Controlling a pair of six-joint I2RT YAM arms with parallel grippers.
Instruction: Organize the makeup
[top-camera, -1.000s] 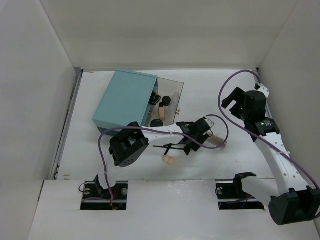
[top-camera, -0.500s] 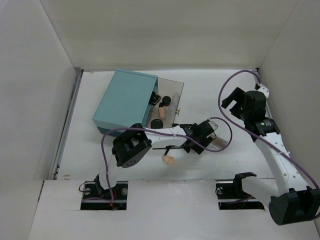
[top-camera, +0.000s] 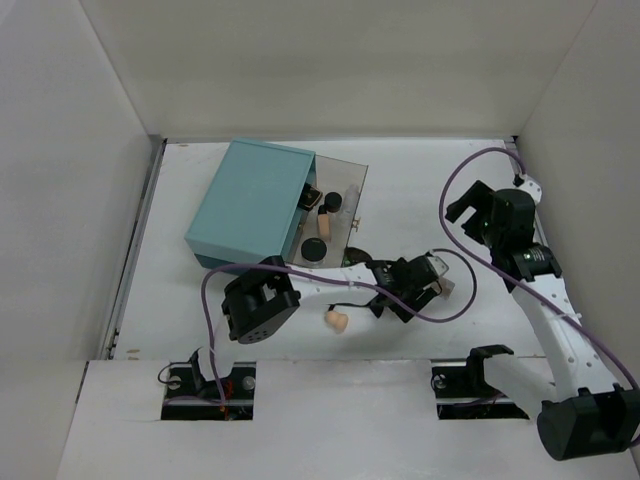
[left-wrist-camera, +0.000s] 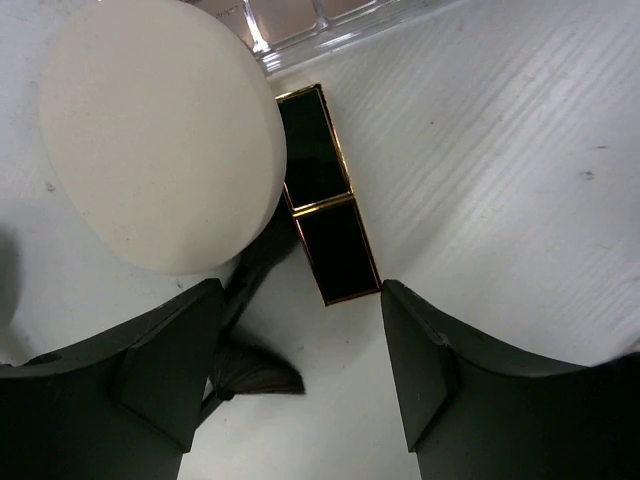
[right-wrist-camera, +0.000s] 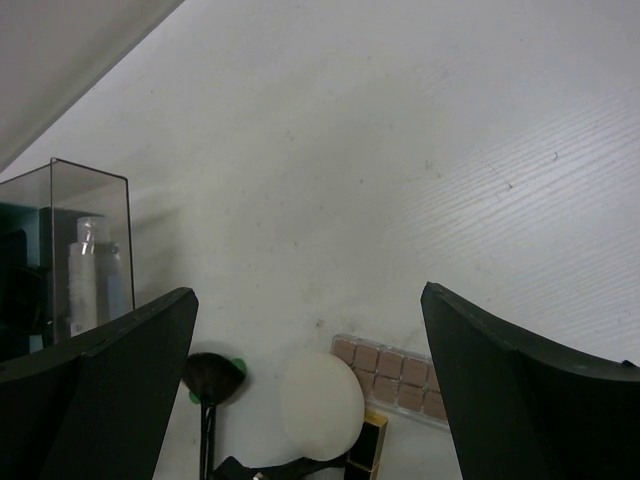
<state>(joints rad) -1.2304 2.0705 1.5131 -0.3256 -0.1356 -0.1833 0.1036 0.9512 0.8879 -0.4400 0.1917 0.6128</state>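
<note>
**Left gripper open above the black case, right gripper wide and empty**

The left gripper (left-wrist-camera: 300, 335) hangs low over the middle of the table (top-camera: 420, 170), jaws parted and holding nothing, above a black gold-edged case (left-wrist-camera: 325, 195). The round white puff (left-wrist-camera: 160, 130), a brush (left-wrist-camera: 255, 375) and the pinkish palette (right-wrist-camera: 395, 375) lie close by. The peach sponge (top-camera: 337, 320) sits nearer, to the left. The clear organiser (top-camera: 345, 190) adjoins the teal box (top-camera: 250, 195), far left. The right gripper (top-camera: 465, 200), far right, is spread wide and empty.
</note>
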